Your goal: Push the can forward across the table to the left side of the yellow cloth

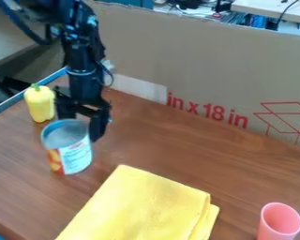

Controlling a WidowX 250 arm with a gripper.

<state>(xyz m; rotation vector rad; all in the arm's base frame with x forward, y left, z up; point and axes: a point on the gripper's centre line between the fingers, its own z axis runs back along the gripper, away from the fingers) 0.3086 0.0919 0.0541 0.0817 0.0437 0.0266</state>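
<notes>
We judge the step in hand to be close work at the upright, labelled metal can (pixel 76 157), just beside and partly in front of the tool (pixel 81 127). Its fingers stand apart; we can't quite tell whether they touch the can. The next move calls for care at the rim. The yellow toy pepper (pixel 40 104) is near the tool; the folded yellow cloth (pixel 140 206) and pink plastic cup (pixel 279 225) lie farther off on the brown wood-grain surface (pixel 240 173). Beyond the tool stands printed cardboard (pixel 190 56).
</notes>
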